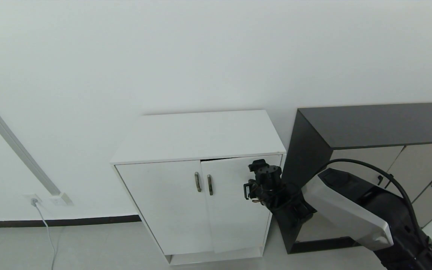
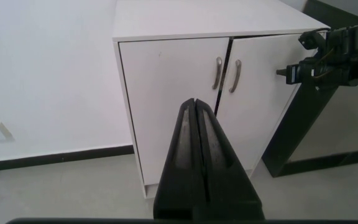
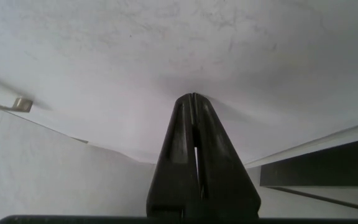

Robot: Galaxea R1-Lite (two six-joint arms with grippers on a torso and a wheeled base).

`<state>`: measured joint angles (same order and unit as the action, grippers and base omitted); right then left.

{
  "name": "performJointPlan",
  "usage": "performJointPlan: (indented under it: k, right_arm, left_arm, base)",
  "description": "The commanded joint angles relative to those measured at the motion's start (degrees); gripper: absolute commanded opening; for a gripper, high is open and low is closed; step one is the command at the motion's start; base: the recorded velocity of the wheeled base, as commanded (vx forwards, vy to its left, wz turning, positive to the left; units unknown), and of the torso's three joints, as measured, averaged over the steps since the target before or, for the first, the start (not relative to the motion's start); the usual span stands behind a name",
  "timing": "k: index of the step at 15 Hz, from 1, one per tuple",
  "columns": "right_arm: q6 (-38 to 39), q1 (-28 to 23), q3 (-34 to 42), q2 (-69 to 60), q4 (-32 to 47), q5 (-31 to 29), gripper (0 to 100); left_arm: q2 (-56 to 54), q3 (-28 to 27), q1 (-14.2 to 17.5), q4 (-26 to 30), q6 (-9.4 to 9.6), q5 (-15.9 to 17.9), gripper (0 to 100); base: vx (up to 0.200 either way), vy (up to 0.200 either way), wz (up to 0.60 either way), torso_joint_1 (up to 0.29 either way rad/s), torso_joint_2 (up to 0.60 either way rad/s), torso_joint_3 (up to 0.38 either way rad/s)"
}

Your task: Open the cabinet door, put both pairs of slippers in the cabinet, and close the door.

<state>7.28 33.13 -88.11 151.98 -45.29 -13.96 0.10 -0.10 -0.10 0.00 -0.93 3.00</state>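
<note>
The white cabinet (image 1: 201,135) is seen against the wall, its right door (image 1: 234,213) slightly ajar. The right gripper (image 1: 249,190), fingers pressed together, is held close before that door. The left gripper (image 2: 194,106) is likewise pressed together.

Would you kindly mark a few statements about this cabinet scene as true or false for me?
1. The left gripper has its fingers spread wide. False: they are shut together.
2. The right gripper is at the right door of the white cabinet. True.
3. The dark cabinet stands on the white cabinet's left. False: it stands on its right.
4. Two handles sit side by side where the white cabinet's doors meet. True.
</note>
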Motion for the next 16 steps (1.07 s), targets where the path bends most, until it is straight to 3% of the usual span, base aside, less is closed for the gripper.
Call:
performJointPlan:
  k: [1, 16]
  right_arm:
    - [0.0, -0.2, -0.7, 0.4, 0.3, 0.0, 0]
    - [-0.1, -0.5, -3.5, 1.7, 0.6, 0.0, 0]
  left_arm:
    - [0.0, 0.0, 0.0, 0.0, -0.04, 0.0, 0]
    - [0.0, 0.0, 0.0, 0.0, 0.05, 0.0, 0]
  base:
    - [0.0, 0.0, 0.0, 0.0, 0.0, 0.0]
    - [0.0, 0.0, 0.0, 0.0, 0.0, 0.0]
